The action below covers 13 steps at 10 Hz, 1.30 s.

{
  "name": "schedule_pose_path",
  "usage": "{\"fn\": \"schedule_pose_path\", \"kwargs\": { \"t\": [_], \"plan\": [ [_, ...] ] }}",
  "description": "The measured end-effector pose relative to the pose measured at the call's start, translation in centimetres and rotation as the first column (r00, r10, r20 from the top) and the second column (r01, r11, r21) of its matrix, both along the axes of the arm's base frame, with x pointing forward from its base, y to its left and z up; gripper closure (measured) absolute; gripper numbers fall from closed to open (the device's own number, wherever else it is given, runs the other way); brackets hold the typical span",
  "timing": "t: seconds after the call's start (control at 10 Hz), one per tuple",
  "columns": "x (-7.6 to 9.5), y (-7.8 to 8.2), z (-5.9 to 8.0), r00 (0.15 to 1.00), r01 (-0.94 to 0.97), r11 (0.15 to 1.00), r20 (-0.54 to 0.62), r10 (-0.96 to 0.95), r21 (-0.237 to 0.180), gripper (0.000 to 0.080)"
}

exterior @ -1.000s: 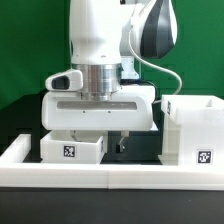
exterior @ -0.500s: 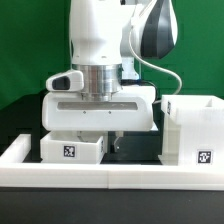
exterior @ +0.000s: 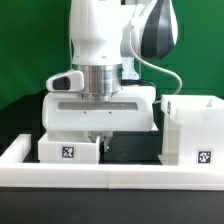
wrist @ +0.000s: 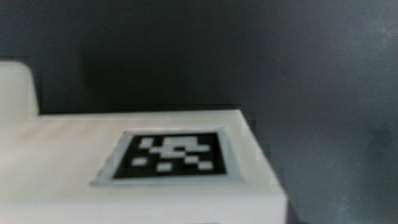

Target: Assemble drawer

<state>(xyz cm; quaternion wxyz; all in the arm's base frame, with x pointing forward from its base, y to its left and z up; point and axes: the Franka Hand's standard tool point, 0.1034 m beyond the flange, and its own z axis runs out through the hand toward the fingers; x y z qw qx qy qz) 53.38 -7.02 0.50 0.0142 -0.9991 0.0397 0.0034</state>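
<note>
Arm (exterior: pixel 100 40) stands mid-scene, wrist pointing straight down, and the wide white hand body hangs low over the black table (exterior: pixel 130 150). Gripper (exterior: pixel 100 142) is down at tray height. One grey finger shows just beside the small tray (exterior: pixel 68 148), at the tray's end toward the exterior view's right. The jaws stand nearly shut and pinch the tray wall. Finger and tray are touching.

The drawer parts lie as follows. The small tray sits flat on the table toward the exterior view's left, right behind the low white rail (exterior: pixel 110 176), with a square tag (exterior: pixel 70 152) on its front face. The box shell (exterior: pixel 190 125) stands upright toward the exterior view's right, well apart from the tray with bare black table between them. It carries a second tag (exterior: pixel 205 157) low on its front. Shell and tray are not joined.

A green backdrop (exterior: pixel 25 50) sits behind everything.

The wrist view is blurred and very close. It shows a flat white face (wrist: pixel 63 150) carrying a printed tag (wrist: pixel 173 157), with a raised white bit (wrist: pixel 15 90) at one side and dark table beyond. No fingers show in that view.
</note>
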Motion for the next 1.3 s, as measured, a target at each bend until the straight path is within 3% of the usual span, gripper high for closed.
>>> {"fn": "schedule_pose_path", "kwargs": {
  "t": [0.4,0.6,0.8,1.0,1.2,1.3],
  "plan": [
    [0.0,0.2,0.2,0.999,-0.037,0.999,-0.005,0.037,0.003,0.0759],
    [0.0,1.2,1.4,0.987,-0.158,0.987,-0.015,0.159,0.025,0.0758],
    [-0.1,1.1,2.2,0.978,-0.208,0.977,-0.026,0.209,0.043,0.0758],
    [-0.2,1.0,1.9,0.969,-0.244,0.969,-0.026,0.245,0.043,0.0758],
    [-0.2,1.0,1.9,0.909,-0.416,0.908,-0.008,0.417,0.042,0.0758],
    [-0.2,1.0,1.9,0.839,-0.544,0.839,-0.001,0.544,0.032,0.0758]
  ]
}}
